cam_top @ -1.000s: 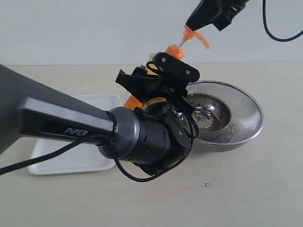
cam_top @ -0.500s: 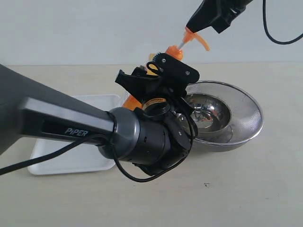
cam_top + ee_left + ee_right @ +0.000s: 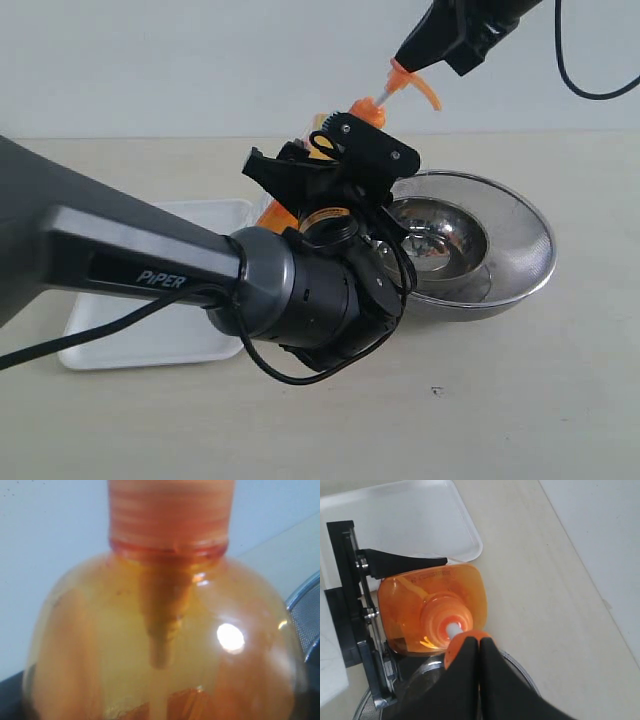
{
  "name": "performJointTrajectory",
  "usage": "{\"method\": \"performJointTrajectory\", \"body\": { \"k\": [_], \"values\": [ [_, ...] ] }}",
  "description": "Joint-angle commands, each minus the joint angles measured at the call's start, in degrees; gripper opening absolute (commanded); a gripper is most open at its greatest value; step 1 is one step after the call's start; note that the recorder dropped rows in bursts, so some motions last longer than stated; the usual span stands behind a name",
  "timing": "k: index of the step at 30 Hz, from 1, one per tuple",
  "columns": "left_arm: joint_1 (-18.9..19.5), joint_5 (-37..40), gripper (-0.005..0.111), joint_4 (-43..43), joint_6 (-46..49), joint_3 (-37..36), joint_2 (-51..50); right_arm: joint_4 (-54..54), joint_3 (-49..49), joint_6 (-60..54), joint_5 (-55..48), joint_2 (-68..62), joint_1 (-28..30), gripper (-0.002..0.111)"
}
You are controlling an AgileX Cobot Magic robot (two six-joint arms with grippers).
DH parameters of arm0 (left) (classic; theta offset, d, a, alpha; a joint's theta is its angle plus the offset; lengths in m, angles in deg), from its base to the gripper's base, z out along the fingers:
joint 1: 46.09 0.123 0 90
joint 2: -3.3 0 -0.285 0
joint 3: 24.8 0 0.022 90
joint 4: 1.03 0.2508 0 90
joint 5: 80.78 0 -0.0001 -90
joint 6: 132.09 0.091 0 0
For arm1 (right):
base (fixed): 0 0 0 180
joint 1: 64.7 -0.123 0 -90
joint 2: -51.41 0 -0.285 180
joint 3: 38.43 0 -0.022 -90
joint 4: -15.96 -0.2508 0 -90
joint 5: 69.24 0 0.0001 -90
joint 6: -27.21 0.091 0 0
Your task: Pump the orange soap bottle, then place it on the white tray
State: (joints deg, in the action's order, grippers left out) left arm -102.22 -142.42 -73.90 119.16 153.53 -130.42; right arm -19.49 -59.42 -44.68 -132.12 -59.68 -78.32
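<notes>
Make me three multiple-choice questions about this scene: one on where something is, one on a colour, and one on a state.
1. In the exterior view, where does the white tray lie from the orange soap bottle?
A to its left; B to its right; C on top of it.
2. What colour is the pump's stem?
A black; B white; C blue.
3. How is the right hand?
A wide open; B shut, tips on the pump head; C gripping the tray.

Answers:
1 A, the tray shows left of the bottle.
2 B, white shows between the head and the collar.
3 B, its fingers meet on top of the orange head.
</notes>
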Motion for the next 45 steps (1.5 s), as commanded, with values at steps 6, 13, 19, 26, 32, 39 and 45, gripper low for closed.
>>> {"method": "performJointTrajectory", "body": {
  "k": [6, 13, 19, 26, 32, 39, 45],
  "values": [
    [-0.36, -4.49, 0.005, 5.23, -1.85, 1.1, 1.2, 1.76, 1.54, -0.47, -4.83, -1.4, -0.67, 0.0],
    [-0.36, -4.49, 0.005, 5.23, -1.85, 1.1, 1.2, 1.76, 1.54, -0.47, -5.22, -1.4, -0.77, 0.0],
    [-0.36, -4.49, 0.005, 5.23, -1.85, 1.1, 1.2, 1.65, 1.54, -0.47, -5.49, -1.4, -0.89, 0.0],
    [-0.36, -4.49, 0.005, 5.23, -1.85, 1.1, 1.2, 1.65, 1.54, -0.47, -5.7, -1.4, -0.89, 0.0],
    [-0.36, -4.49, 0.005, 5.23, -1.85, 1.1, 1.2, 1.65, 1.54, -0.47, -5.7, -1.4, -1.81, 0.0],
    [-0.36, -4.49, 0.005, 5.23, -1.85, 1.1, 1.2, 2.09, 1.65, -0.36, -5.7, -1.4, -2.32, 0.0],
    [-0.36, -4.49, 0.005, 5.23, -1.85, 1.1, 1.2, 1.91, 5.34, -1.11, -2.72, -1.4, -2.32, 0.0]
  ]
}}
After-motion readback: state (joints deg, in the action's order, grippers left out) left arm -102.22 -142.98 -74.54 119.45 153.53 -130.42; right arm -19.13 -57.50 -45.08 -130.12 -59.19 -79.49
